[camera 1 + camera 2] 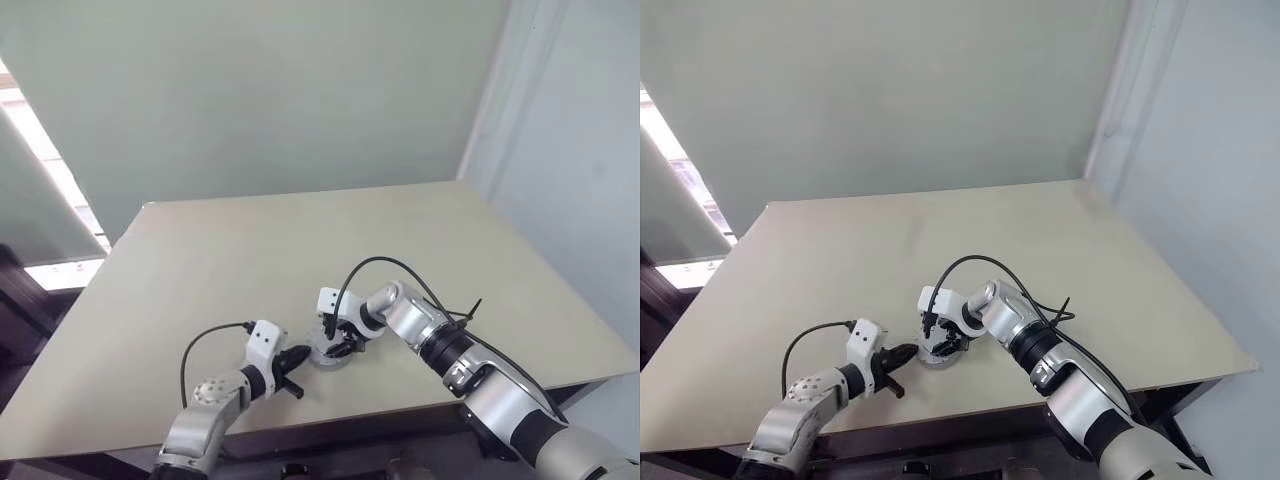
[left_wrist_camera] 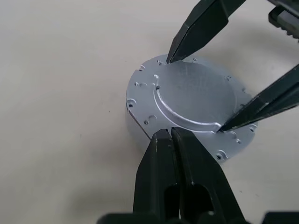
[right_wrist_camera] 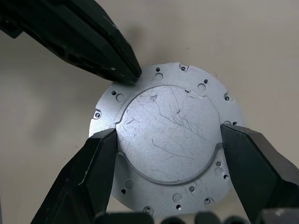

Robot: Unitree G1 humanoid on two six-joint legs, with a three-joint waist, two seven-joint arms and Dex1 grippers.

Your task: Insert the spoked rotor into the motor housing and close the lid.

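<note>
1. Near the front edge of the beige table (image 1: 200, 270), a round silver lid (image 3: 170, 140) is lying flat; no writing is showing on it.
2. Spread wide, the right gripper (image 3: 166, 140) is bracketing its raised centre with 2 fingers.
3. Pinched shut, the left gripper (image 2: 170, 133) is touching the lid's rim.

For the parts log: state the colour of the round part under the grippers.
Plain silver-grey metal part, finely scratched; right wrist view shows it best.
</note>
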